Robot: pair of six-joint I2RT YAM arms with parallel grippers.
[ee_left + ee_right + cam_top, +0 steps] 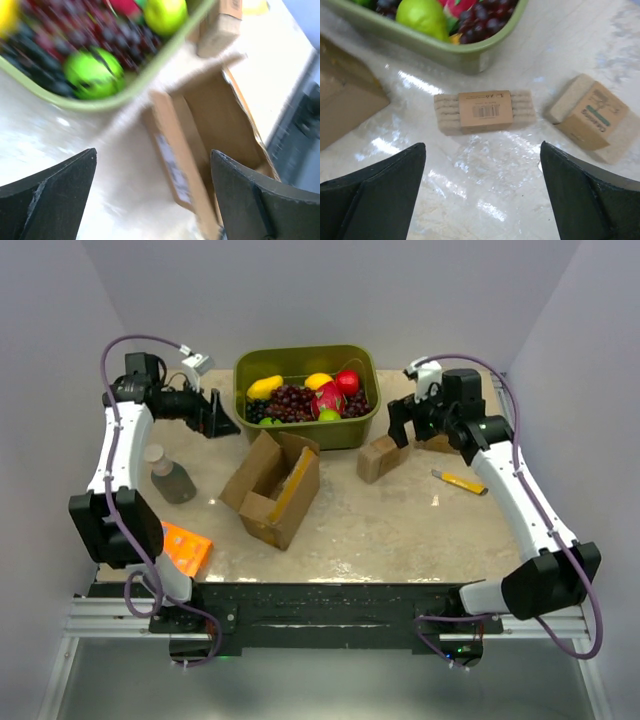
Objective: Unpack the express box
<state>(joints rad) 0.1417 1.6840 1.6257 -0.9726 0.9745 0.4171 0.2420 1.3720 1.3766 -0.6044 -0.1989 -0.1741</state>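
The express box [271,486] lies in the middle of the table with its top flaps open. In the left wrist view it is blurred [210,130], with a white label on its side. My left gripper [220,423] is open and empty, to the box's far left beside the basin; in its own view [154,200] the jaws stand wide apart with the box partly between them. My right gripper [400,428] is open and empty above a small brown block [382,457]. In the right wrist view the gripper [482,195] hovers just short of that block [485,111].
A green basin [362,425] of fruit stands at the back. A second block [592,117] lies right of the first. A yellow knife [460,482] lies at right. A bottle [170,477] and a flat orange box [186,548] are at left.
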